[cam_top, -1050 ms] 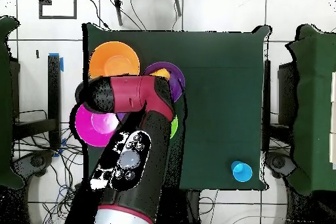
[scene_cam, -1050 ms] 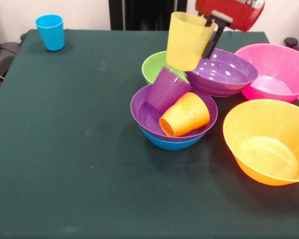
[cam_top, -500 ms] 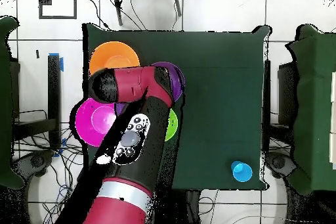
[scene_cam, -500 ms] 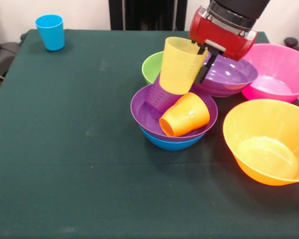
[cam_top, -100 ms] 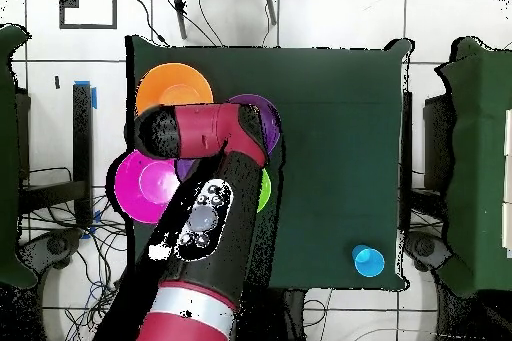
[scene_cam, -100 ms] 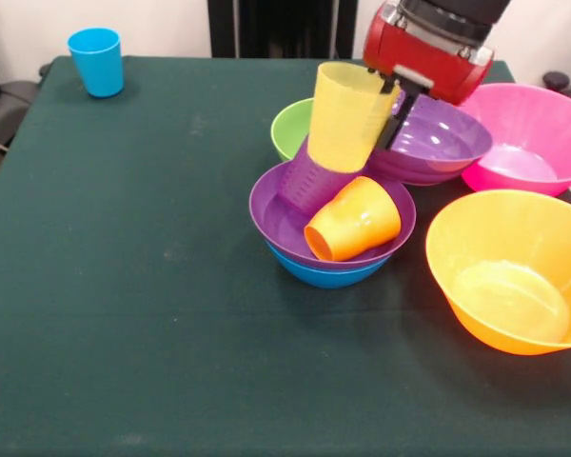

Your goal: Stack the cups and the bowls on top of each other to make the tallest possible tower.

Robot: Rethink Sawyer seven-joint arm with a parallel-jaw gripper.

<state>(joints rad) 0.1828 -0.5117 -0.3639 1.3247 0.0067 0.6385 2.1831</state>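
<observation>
My gripper (scene_cam, -100 ms: 383,107) is shut on the rim of the yellow cup (scene_cam, -100 ms: 345,116), one finger inside and one outside. The cup hangs upright and slightly tilted, right over the purple cup (scene_cam, -100 ms: 306,183). That cup leans in a purple bowl (scene_cam, -100 ms: 271,217) nested in the blue bowl (scene_cam, -100 ms: 328,276), beside an orange cup (scene_cam, -100 ms: 354,219) lying on its side. The blue cup (scene_cam, -100 ms: 97,60) stands alone at the far left corner. In the overhead view the arm (cam_top, -100 ms: 205,217) hides the gripper and the stack; only the purple bowl's rim (cam_top, -100 ms: 264,112) shows.
Around the stack stand a green bowl (scene_cam, -100 ms: 287,124), a second purple bowl (scene_cam, -100 ms: 443,141), a pink bowl (scene_cam, -100 ms: 528,133) and an orange bowl (scene_cam, -100 ms: 509,271). The overhead view shows the orange bowl (cam_top, -100 ms: 165,85), the pink bowl (cam_top, -100 ms: 138,185) and the blue cup (cam_top, -100 ms: 368,260).
The gripper came down and toward the stack with the yellow cup, then rose a little. The cup now hangs over the purple cup. The bowls and other cups have not moved.
</observation>
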